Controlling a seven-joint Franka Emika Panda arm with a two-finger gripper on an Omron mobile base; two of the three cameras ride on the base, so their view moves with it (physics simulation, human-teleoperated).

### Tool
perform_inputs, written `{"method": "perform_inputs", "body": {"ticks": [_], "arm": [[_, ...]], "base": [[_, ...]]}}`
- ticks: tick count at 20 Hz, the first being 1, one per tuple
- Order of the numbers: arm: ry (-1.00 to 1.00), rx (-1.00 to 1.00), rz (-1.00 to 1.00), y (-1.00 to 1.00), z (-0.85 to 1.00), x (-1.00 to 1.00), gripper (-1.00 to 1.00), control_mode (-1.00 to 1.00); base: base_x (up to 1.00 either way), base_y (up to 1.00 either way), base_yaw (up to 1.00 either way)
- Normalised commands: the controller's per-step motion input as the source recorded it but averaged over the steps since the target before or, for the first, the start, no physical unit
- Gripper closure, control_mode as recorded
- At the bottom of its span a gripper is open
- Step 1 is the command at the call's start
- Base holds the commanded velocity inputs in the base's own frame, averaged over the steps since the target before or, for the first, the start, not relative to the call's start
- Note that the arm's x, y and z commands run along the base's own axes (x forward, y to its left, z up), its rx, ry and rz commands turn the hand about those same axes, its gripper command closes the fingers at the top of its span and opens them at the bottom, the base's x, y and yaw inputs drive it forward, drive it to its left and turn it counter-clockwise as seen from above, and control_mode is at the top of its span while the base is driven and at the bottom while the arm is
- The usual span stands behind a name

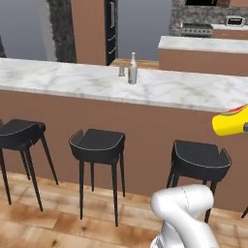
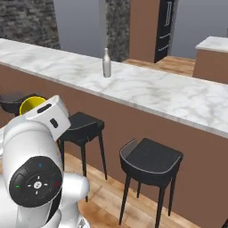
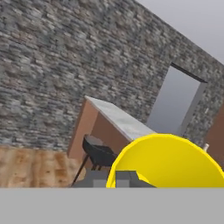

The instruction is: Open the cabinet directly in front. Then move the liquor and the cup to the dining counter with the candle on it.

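I see the liquor [image 1: 132, 69] upright on the dining counter [image 1: 72, 80], the candle [image 1: 121, 71] just left of it. Stools [image 1: 97, 145] line the counter's near side. The cup [image 1: 231, 121] sits off its right, held above the stools.

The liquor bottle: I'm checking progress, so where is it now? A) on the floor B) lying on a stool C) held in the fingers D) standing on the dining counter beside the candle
D: the liquor bottle stands upright on the dining counter, next to the candle.
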Motion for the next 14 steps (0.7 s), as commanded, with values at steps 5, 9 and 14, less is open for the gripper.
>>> {"method": "perform_inputs", "body": {"ticks": [5, 9, 14], "arm": [[0.0, 0.0, 0.0, 0.0, 0.0, 0.0, 1.0, 1.0], [0.0, 0.0, 0.0, 0.0, 0.0, 0.0, 1.0, 1.0], [0.0, 0.0, 0.0, 0.0, 0.0, 0.0, 1.0, 1.0]], "base": [[0.55, 0.01, -0.31], [0.53, 0.11, -0.31], [0.48, 0.33, -0.32]]}}
